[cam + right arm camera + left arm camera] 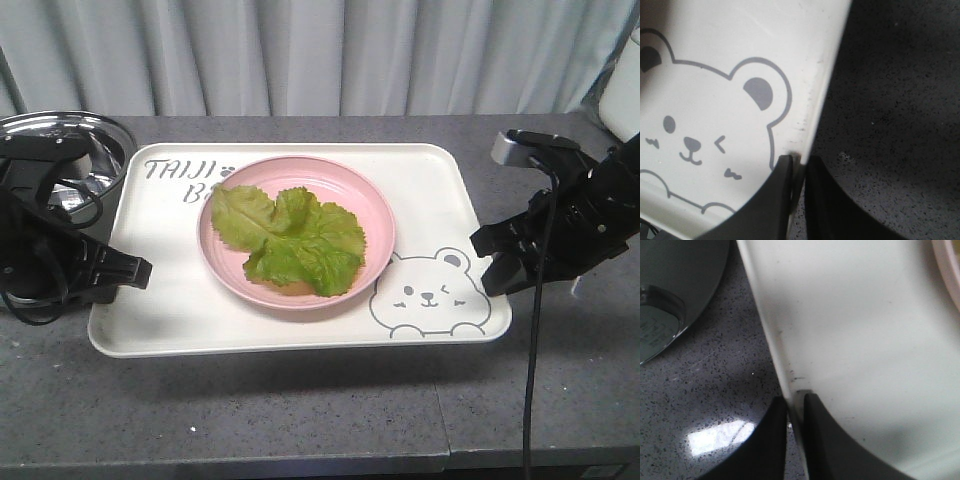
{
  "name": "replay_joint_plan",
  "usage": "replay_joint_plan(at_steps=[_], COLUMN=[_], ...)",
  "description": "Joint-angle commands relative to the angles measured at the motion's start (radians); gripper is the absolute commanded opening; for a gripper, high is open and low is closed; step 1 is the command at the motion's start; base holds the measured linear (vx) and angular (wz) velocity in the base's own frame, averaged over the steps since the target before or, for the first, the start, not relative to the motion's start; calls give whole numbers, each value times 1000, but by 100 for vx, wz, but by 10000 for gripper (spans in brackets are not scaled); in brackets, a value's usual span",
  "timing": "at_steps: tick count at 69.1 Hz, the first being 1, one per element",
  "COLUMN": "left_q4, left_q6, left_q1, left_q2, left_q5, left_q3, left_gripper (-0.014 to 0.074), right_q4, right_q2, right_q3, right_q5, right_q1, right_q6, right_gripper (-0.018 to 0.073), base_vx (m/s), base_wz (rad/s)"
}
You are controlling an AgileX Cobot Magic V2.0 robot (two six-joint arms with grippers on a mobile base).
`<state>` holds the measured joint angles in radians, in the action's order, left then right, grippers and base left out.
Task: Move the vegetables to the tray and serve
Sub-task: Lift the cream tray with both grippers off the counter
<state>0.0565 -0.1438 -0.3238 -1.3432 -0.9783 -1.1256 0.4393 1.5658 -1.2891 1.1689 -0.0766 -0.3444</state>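
Observation:
The green lettuce leaves [292,240] lie in a round pink plate [375,225] that stands on the cream-white tray [300,330]. The tray bears grey lettering and a winking bear drawing [430,295]. It casts a shadow on the counter under its front edge. My left gripper [135,270] is shut on the tray's left rim [792,405]. My right gripper [488,245] is shut on the tray's right rim [801,162]. In both wrist views one finger sits over the rim and one outside it.
A shiny metal bowl stands at the back left, close to the left arm; it also shows in the left wrist view [670,295]. The grey speckled counter [300,410] ends at the front. A curtain hangs behind. A white object [625,85] stands at the far right.

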Motion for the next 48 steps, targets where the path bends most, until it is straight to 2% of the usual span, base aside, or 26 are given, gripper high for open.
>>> replay_joint_plan(at_steps=[1,48], left_q4=[97,97], left_q6=[22,22], left_q1=[-20,-20], left_q2=[35,35], left_q5=[101,101], left_q3=[-42,-42], left_gripper=[-6,-6], right_q4=[167,176], right_q2=[-45,-45], right_q3=[-27,-27], right_q5=[20,21], right_q1=[-25,-25], right_q6=[-49,-51], right_gripper=[-3,-3], base_vx=[0,0], base_wz=[0,0])
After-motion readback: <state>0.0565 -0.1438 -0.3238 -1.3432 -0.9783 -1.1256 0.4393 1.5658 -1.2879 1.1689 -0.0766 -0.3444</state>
